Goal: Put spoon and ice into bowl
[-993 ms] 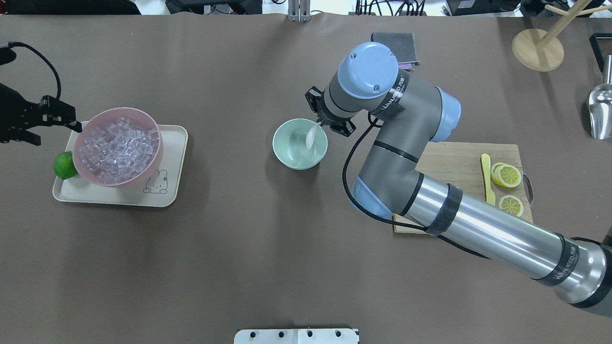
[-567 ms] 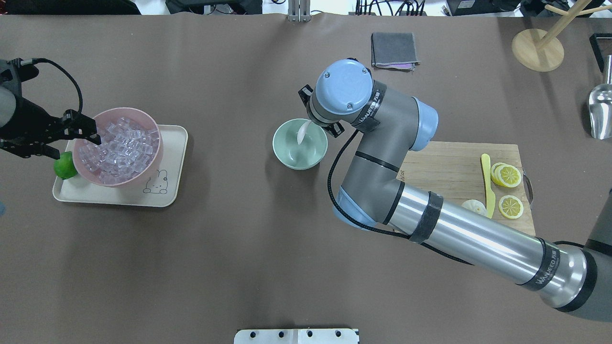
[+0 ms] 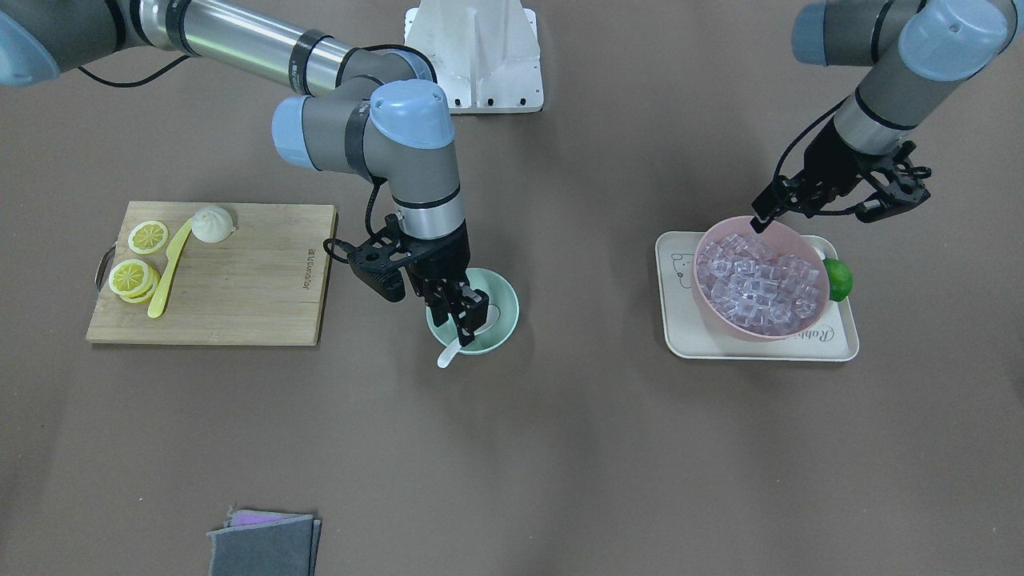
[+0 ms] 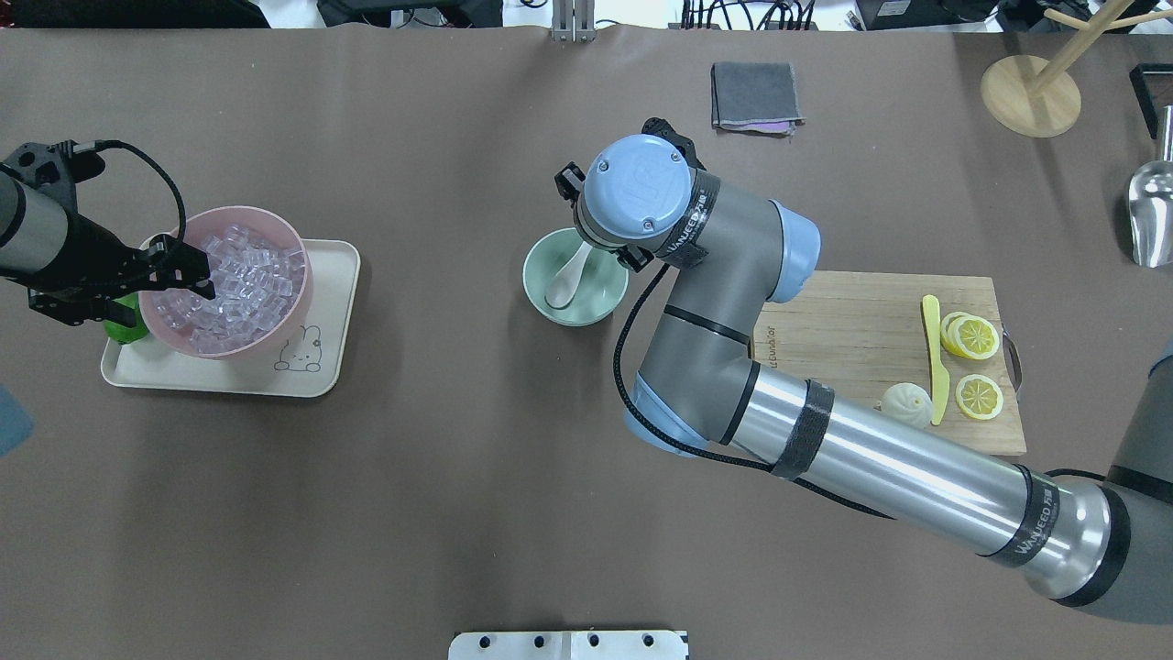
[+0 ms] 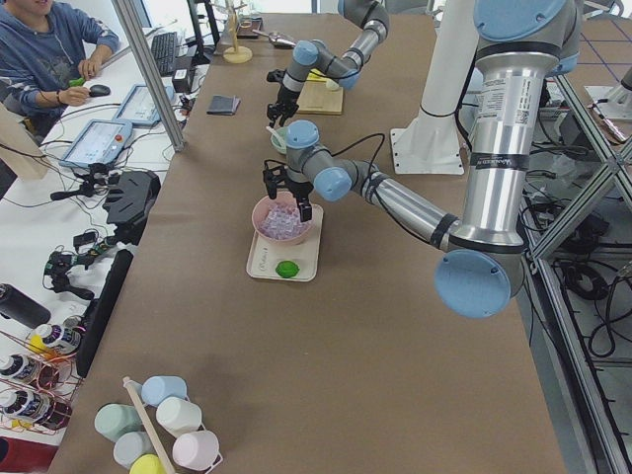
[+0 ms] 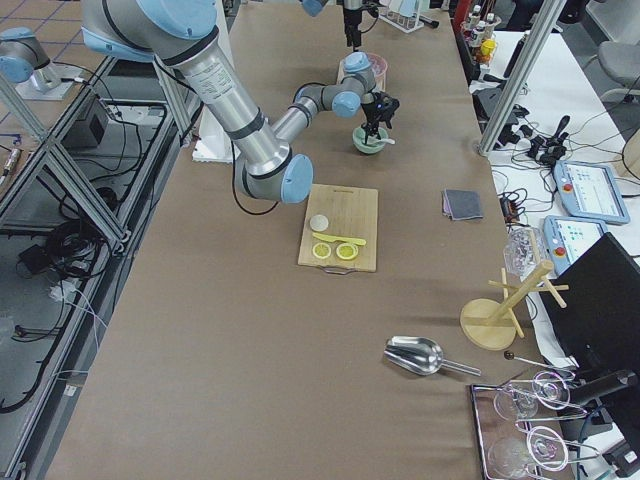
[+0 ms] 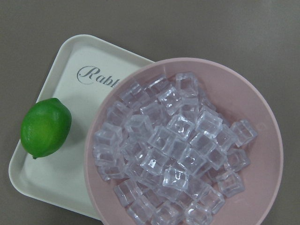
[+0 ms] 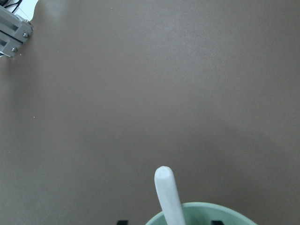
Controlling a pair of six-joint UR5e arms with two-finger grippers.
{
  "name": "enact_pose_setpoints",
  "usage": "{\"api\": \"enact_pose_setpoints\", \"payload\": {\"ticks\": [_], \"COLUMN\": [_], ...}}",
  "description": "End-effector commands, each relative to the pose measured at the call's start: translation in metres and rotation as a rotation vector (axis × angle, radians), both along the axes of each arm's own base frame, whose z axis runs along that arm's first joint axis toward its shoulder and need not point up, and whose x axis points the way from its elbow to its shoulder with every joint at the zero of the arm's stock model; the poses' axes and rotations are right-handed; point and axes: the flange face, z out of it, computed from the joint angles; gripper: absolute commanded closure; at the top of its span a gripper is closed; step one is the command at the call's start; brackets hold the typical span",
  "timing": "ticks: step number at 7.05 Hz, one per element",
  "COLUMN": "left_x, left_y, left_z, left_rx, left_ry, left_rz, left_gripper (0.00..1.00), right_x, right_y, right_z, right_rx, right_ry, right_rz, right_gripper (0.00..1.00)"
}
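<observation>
Leaning spoon in the mint bowl, ice in the pink bowl.
Front: right gripper above the mint bowl; left gripper spread wide over the pink bowl's rim. Overhead: scoop inside, handle under the right wrist. Left wrist: ice heaped up, a lime just beside the pink bowl. Right wrist: jaws wide apart, clear of the handle.

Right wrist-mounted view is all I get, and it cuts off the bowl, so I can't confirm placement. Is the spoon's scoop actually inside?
Observer: Yes, the spoon has its scoop resting inside the bowl, in the half nearer the robot.
Operator: Any ice in it yet?
Observer: None; the ice all sits in the pink bowl on the tray.
</observation>
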Motion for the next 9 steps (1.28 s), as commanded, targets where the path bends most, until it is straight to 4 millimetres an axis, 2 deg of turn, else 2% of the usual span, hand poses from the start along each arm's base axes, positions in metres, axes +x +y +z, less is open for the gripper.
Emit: {"api": "enact_pose_setpoints", "payload": {"ticks": [1, 2, 4, 5, 6, 9], "left_x": [0.021, 0.026, 0.030, 0.038, 0.051, 0.060], "left_y": [-0.018, -0.024, -0.026, -0.023, -0.018, -0.019], "left_z": [-0.002, 0.004, 0.009, 0.013, 0.015, 0.021], "left_rx": [-0.005, -0.016, -0.014, -0.020, -0.028, -0.038], "left_ry": [-0.006, -0.014, -0.034, -0.043, -0.057, -0.072], "left_rz": [0.003, 0.003, -0.005, 0.003, -0.002, -0.004], "left_gripper": [0.02, 0.02, 0.03, 0.04, 0.06, 0.15], "right_x": [0.018, 0.048, 0.150, 0.199, 0.215, 0.221], "right_y": [-0.010, -0.007, -0.004, -0.006, -0.004, -0.003], "right_z": [0.012, 0.033, 0.082, 0.110, 0.120, 0.130], "right_rx": [0.005, 0.018, 0.077, 0.103, 0.115, 0.104], "right_ry": [0.008, 0.015, 0.021, 0.028, 0.032, 0.039], "right_rz": [-0.065, -0.082, -0.241, -0.311, -0.338, -0.335], "right_gripper": [0.00, 0.00, 0.00, 0.00, 0.00, 0.00]}}
